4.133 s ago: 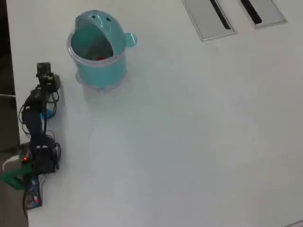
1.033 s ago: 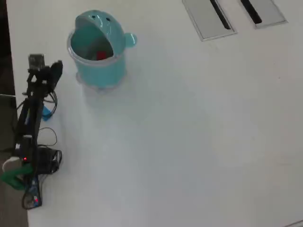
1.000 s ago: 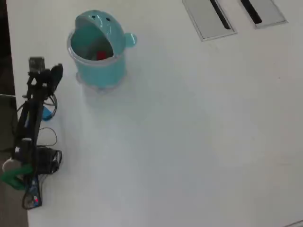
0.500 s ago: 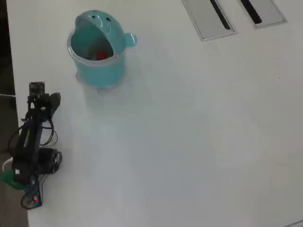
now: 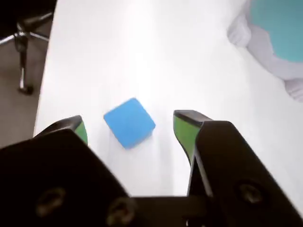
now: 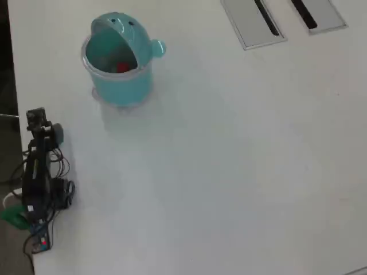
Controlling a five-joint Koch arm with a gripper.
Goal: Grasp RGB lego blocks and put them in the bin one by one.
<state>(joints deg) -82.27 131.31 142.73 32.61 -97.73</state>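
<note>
1. Since approx half a sec ago, arm (image 6: 38, 166) has pulled back from beside the bin (image 6: 117, 63) toward its base at the table's left edge in overhead view; bin itself hasn't shifted.
2. Gripper (image 5: 128, 124) now sits over the blue block (image 5: 129, 122): in wrist view the fingers are spread wide, green pads (image 5: 184, 127) either side of the block w/ clear gaps, nothing pinched.
3. Blue block lies flat on the white table (image 6: 229, 160), turned corner-on to the jaws, near the table edge; overhead view hides it under the arm.
4. Bin stands lid up, w/ a red block (image 6: 121, 67) inside. Yellow-green block not visible anywhere; can't tell where it is.
5. Step in hand, prob: lining up grasp on blue, second or third of the set.
6. Next move calls for lowering till pads flank the block, closing on it (corner-on pose may twist it, so maybe rotate wrist first), then lift and carry to bin opening.
</note>
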